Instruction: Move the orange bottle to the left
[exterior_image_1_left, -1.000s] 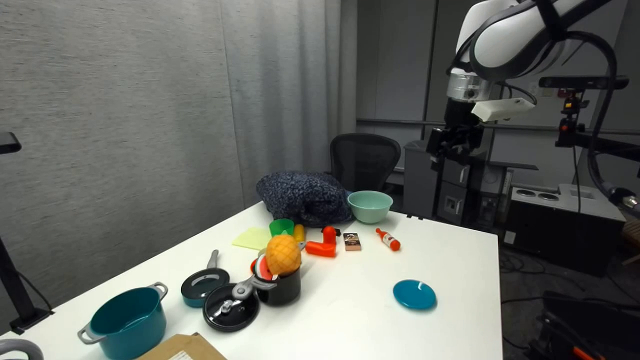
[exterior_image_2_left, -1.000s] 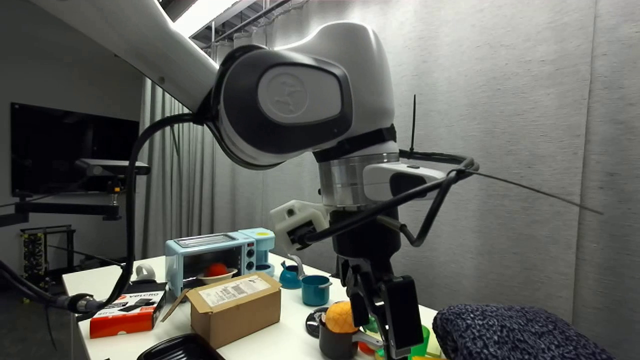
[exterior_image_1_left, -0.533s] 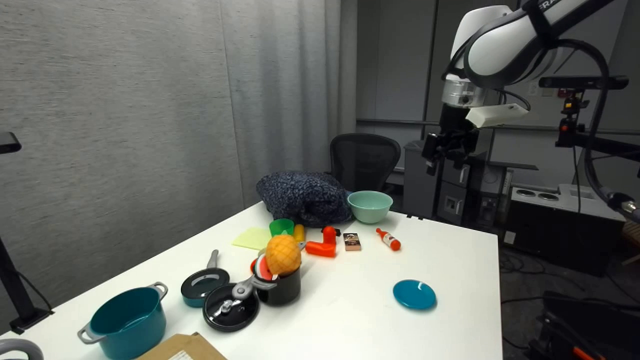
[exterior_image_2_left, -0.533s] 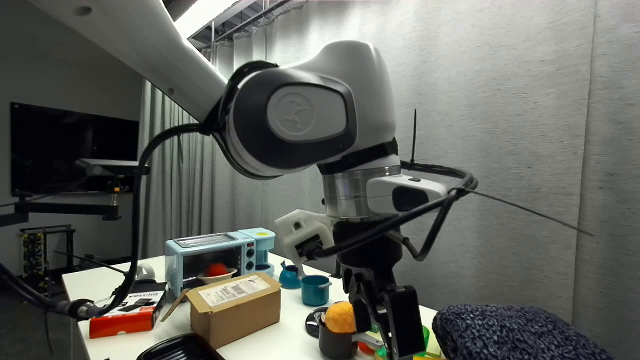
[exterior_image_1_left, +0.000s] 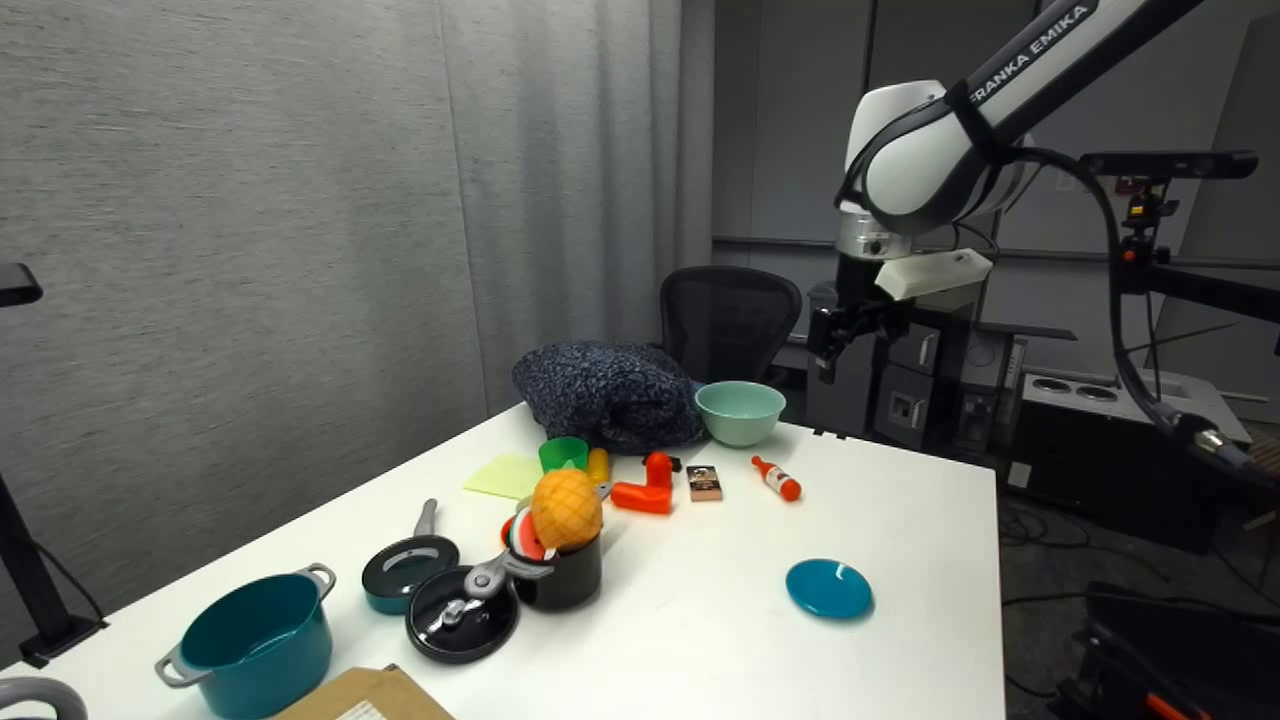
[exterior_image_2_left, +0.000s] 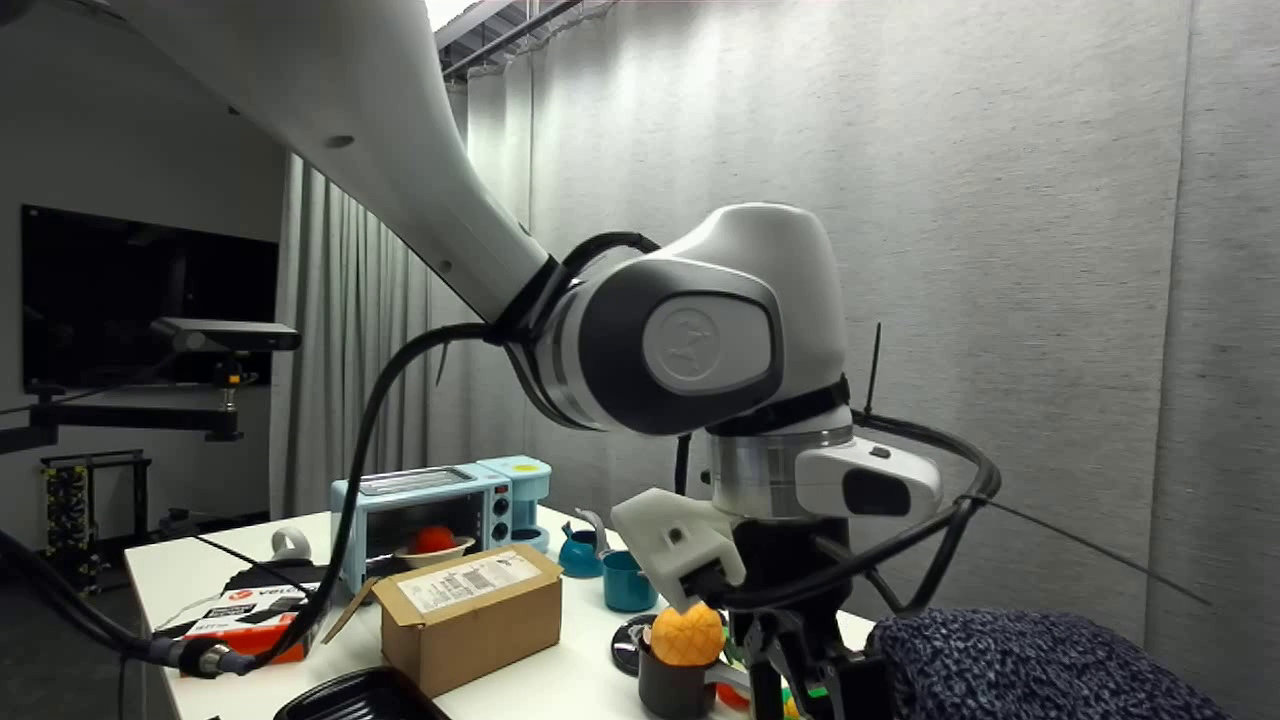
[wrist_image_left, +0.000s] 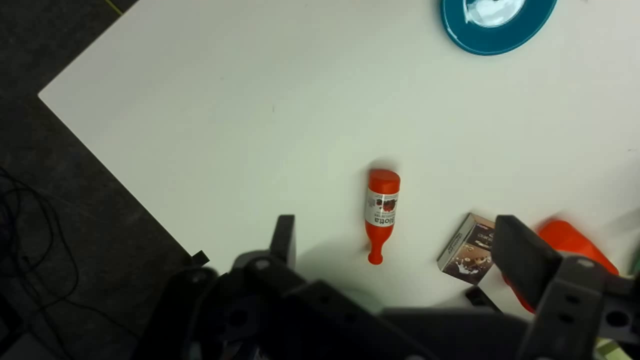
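Note:
The orange bottle (exterior_image_1_left: 777, 480) is small and red-orange with a white label. It lies on its side on the white table, beyond the teal plate in an exterior view. In the wrist view the bottle (wrist_image_left: 382, 215) shows whole, its neck pointing toward the bottom edge. My gripper (wrist_image_left: 396, 220) is open, with the bottle seen between its spread fingers and touching neither. In an exterior view the gripper (exterior_image_1_left: 850, 350) hangs in the air well above the table, beyond the bottle. In another exterior view the gripper (exterior_image_2_left: 815, 690) is partly cut off, and the bottle does not show.
A small brown box (wrist_image_left: 467, 250) and a red-orange block (exterior_image_1_left: 645, 487) lie beside the bottle. A pale green bowl (exterior_image_1_left: 740, 415) and dark cloth (exterior_image_1_left: 605, 395) stand at the far edge. A teal plate (exterior_image_1_left: 829, 589) and black pot (exterior_image_1_left: 567, 580) are nearer. A cardboard box (exterior_image_2_left: 480, 620) also shows.
The arm and gripper have come down, moving left in an exterior view and right in another. The bottle and the other table objects have not moved.

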